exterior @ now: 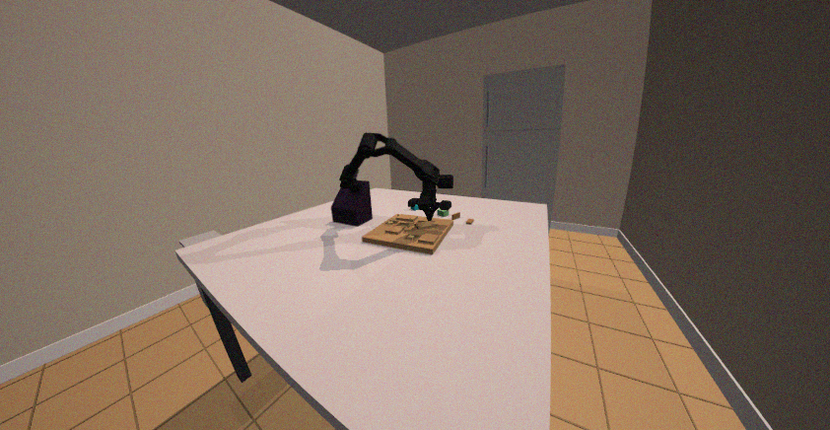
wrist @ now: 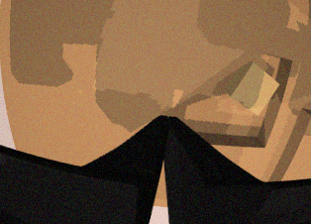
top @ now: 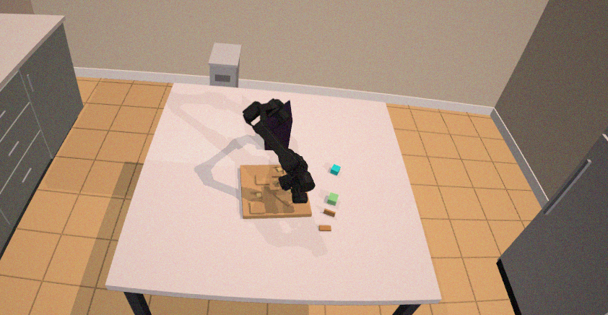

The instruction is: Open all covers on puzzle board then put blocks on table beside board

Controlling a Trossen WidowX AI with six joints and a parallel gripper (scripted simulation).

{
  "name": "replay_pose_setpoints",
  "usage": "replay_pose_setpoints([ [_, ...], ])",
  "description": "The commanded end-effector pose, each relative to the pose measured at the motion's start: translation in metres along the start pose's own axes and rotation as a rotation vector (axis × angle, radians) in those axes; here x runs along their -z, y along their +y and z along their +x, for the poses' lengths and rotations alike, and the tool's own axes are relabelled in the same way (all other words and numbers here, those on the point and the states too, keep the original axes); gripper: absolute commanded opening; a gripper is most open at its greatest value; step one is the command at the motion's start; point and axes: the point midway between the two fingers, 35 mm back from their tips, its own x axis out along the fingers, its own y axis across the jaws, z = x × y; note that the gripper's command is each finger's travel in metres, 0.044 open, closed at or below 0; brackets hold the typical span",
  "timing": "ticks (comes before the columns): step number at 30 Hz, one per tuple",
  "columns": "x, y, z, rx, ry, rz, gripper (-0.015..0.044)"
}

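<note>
The wooden puzzle board [top: 248, 185] [wrist: 40, 109] lies flat on the table, with raised plates [top: 256, 207] and small pale pieces on it. My gripper [exterior: 430, 219] [wrist: 166, 124] is shut and empty, its tips pointing down low over the board's right part. In the wrist view a pale yellow piece [wrist: 267, 89] sits at an angle, right of and beyond the tips, by a dark-edged recess or plate; I cannot tell which. A teal block [top: 335, 169] and a green block [top: 332, 199] [exterior: 443, 213] rest on the table right of the board. The arm and its shadow hide part of the board.
Two small brown pieces, one [top: 329, 212] [exterior: 455, 215] near the green block and one [top: 325, 227] [exterior: 469, 221] nearer the table's front edge, lie right of the board. The arm's dark base [exterior: 352, 206] stands behind the board.
</note>
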Motion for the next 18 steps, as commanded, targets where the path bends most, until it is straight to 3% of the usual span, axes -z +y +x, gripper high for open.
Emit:
replay_pose_setpoints([
  [1, -0.004, 0.008, -0.001, -0.006, -0.003, -0.001, 0.0000],
  [18, -0.014, 0.022, -0.001, -0.007, -0.004, 0.000, 0.0000],
])
